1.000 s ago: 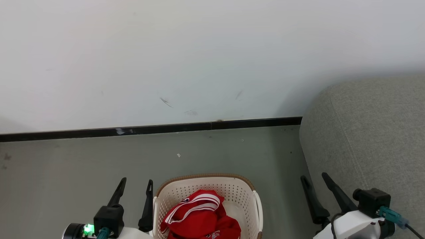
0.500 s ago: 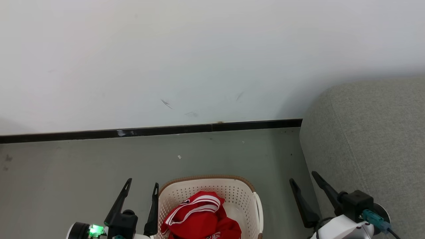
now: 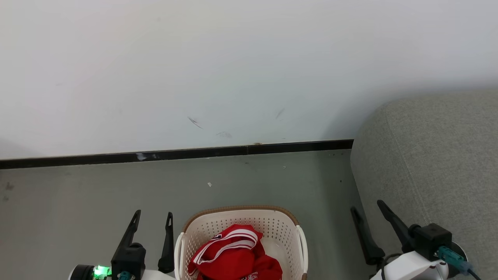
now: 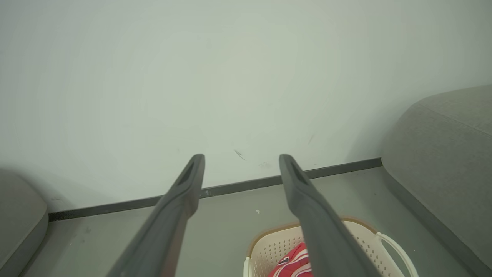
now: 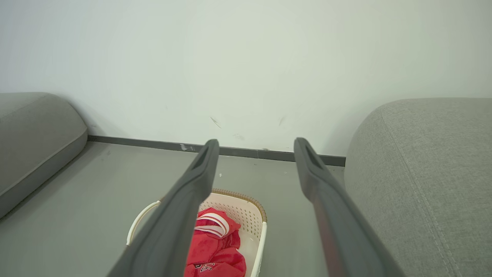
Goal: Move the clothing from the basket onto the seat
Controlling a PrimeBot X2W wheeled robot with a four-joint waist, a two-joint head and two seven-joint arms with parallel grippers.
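Observation:
Red clothing with white stripes lies bunched in the cream basket on the floor at the bottom centre. My left gripper hovers open just left of the basket, holding nothing. My right gripper stands open between the basket and the grey seat at the right. In the left wrist view the open left gripper points toward the wall, with the basket and clothing low right. The right wrist view has the right gripper open above the basket, clothing and seat.
A white wall with a black skirting strip stands behind the basket. A second grey cushion sits on the far left. Grey floor runs between the cushion and the seat.
Both grippers drifted a little sideways and back; the left one ends slightly further left of the basket. Both stay open. The clothing and basket have not moved.

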